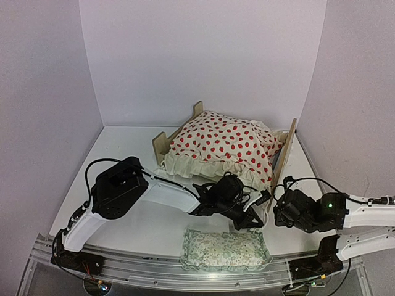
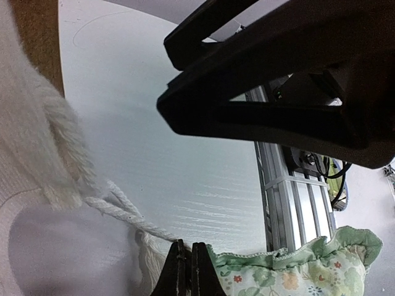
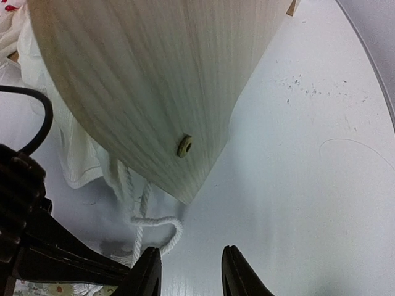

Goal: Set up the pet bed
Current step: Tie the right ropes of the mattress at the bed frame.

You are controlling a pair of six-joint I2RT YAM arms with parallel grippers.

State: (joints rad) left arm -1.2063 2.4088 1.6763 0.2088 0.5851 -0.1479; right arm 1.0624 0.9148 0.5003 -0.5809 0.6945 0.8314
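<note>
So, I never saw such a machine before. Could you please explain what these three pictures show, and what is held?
Two robot arms stand on a table. One picture looks down from above; the other two come from a camera on each wrist. The pet bed, a wooden frame, carries a red-dotted cushion; a green floral pillow lies near the arms. The left gripper is shut, beside a white cord; whether it pinches anything I cannot tell. The right gripper is open, holding nothing.
</note>
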